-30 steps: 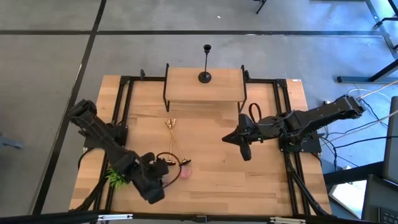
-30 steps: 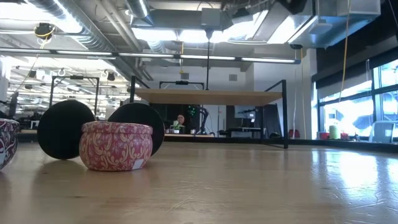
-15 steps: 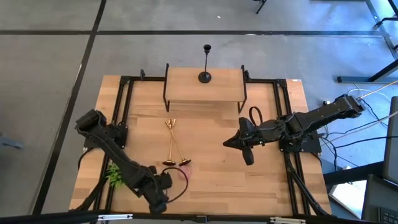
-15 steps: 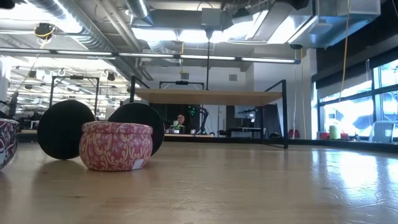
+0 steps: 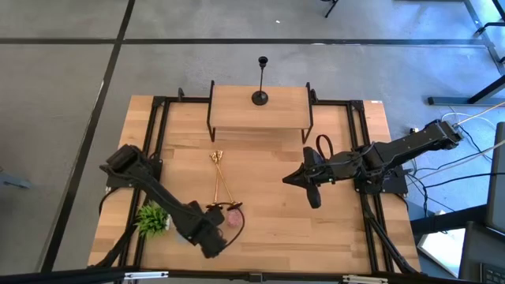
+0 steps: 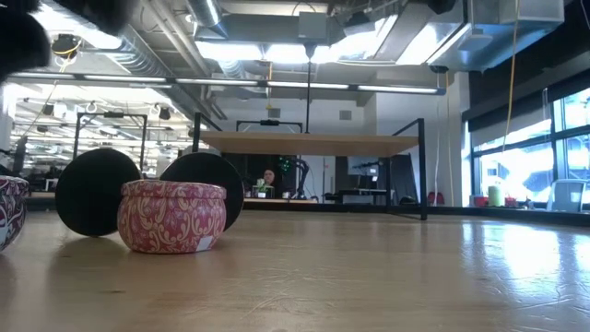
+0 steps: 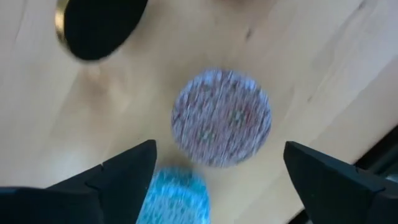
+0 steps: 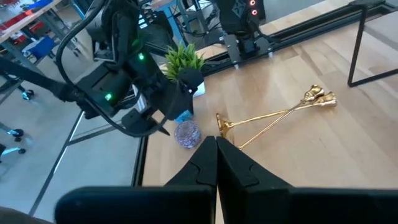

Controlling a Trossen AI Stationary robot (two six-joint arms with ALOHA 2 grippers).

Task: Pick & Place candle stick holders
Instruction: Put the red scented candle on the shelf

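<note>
A black candle stick holder (image 5: 261,85) stands upright on its round base on the raised wooden shelf (image 5: 237,110) at the far side. Two gold candle stick holders (image 5: 220,181) lie crossed on the table, cup tops toward the shelf, and their dark round bases (image 6: 97,191) face the near edge. My left gripper (image 7: 221,168) hangs open above a purple patterned tin (image 7: 221,117), pointing down and touching nothing; it hangs (image 5: 215,233) near the gold bases. My right gripper (image 8: 216,155) is shut and empty, hovering (image 5: 304,180) over the table's right half.
A small green plant (image 5: 151,219) stands at the near left beside my left arm. A blue tin (image 7: 174,193) sits next to the purple tin (image 6: 171,215). The purple tin (image 6: 9,212) shows at the low view's left edge. Black frame rails (image 5: 158,134) run along both table sides.
My left gripper has come down, ending over the purple tin by the gold bases. The green plant, partly covered by the arm before, now shows in full. The candle stick holders have not moved.
</note>
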